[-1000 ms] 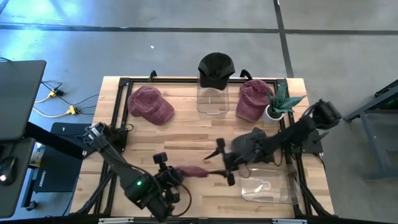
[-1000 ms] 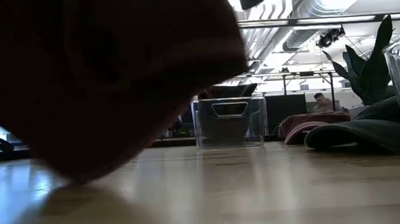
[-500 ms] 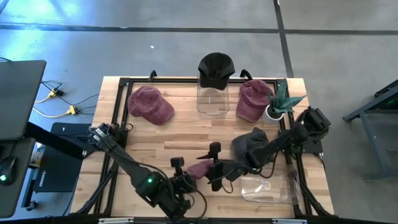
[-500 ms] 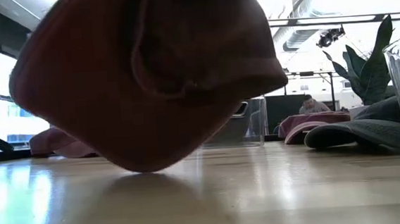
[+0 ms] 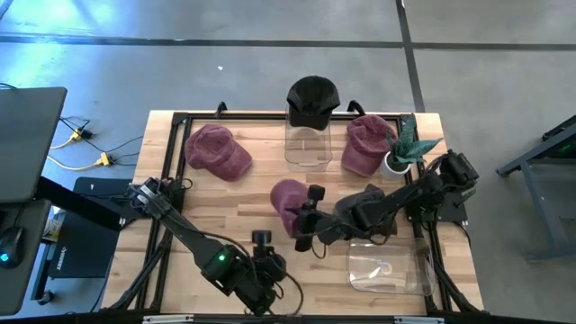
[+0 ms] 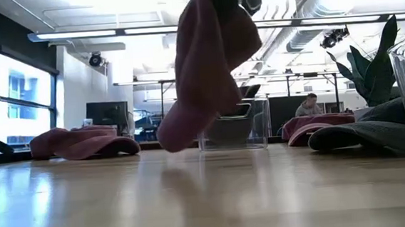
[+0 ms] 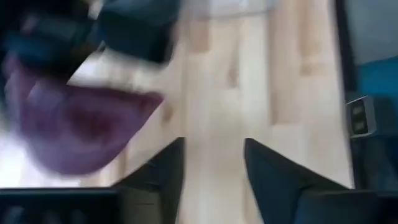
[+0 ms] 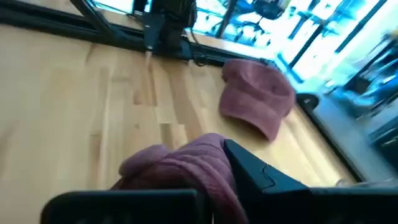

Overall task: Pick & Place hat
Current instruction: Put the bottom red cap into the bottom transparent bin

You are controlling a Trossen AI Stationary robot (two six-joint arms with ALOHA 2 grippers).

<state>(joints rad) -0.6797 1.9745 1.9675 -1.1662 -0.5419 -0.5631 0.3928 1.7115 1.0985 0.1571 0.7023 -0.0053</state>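
A maroon hat (image 5: 286, 200) hangs from my right gripper (image 5: 303, 221) over the table's middle. In the low view the hat (image 6: 210, 63) is clear of the tabletop. My right gripper is shut on it. My left gripper (image 5: 262, 245) is near the front edge, just short of the hat, open and empty. The left wrist view shows its two fingers apart (image 7: 214, 177) with the hat (image 7: 74, 130) off to their left. My right gripper pinches bunched cloth of the maroon hat (image 8: 186, 165) between its two fingers (image 8: 255, 174); which part of the hat, I cannot tell. The fingers come from the table's right side. The hat hangs below them, its rounded lower end (image 6: 179, 133) clear of the table.
A second maroon hat (image 5: 216, 151) lies far left. A black hat (image 5: 312, 97) sits on a clear container (image 5: 306, 146) at the far middle. A third maroon hat (image 5: 364, 144) and a potted plant (image 5: 405, 148) are far right. A grey hat (image 5: 364, 207) and a clear container (image 5: 387, 270) are front right.
The maroon hat has passed from my left gripper to my right gripper. My right gripper has closed in on it and carried it toward the far edge; it now hangs clear of the table. My left gripper has let go and moved a little toward the table's right.
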